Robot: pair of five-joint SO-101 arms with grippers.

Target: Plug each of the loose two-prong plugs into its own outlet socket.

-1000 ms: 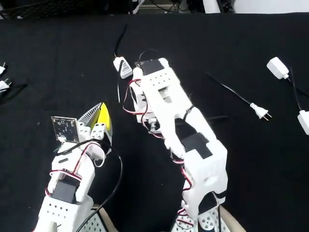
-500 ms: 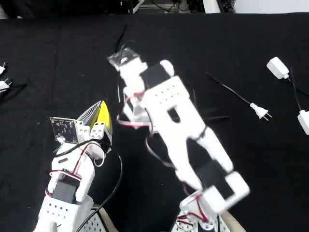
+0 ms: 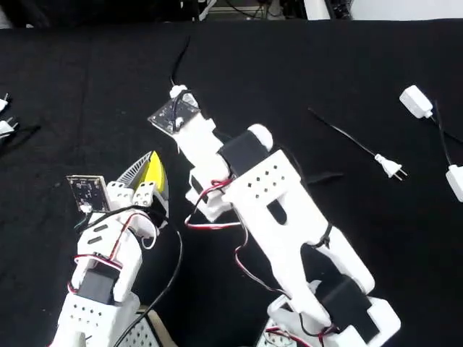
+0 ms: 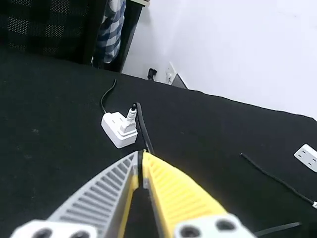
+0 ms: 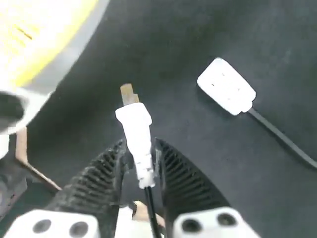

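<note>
Two-prong plug [image 5: 133,119], white with brass prongs, sits in the right hand [image 5: 139,145]. Its two ribbed fingers [image 5: 99,173] are closed to the width of the plug's narrow rear neck and pinch it there, and the plug's black cord [image 5: 150,208] drops back between them. The prongs point away from the right hand, out over the black tabletop [image 5: 148,44]. Near the right hand's tips, apart from the plug and not touching it, a white outlet socket [image 5: 226,86] lies flat with its own black lead trailing off.

From above, the right arm [image 3: 282,210] reaches across the tabletop and its wrist covers the right hand. Near the right hand, to its left, is the left hand [image 3: 153,155]. Its grey and yellow fingers are pressed together, with nothing visibly held.

In the left wrist view a socket block [image 4: 116,134] lies beyond that hand's tips with a propped plug [image 4: 131,115] on its top edge. I cannot tell whether its prongs are seated.

Well apart from the right hand, across the right arm, lies a loose plug [image 3: 391,168] on a black cord. Farther from the right hand that way are two edge sockets [image 3: 416,101]. Well off on the right hand's other side lie small white plugs [image 3: 4,129].
</note>
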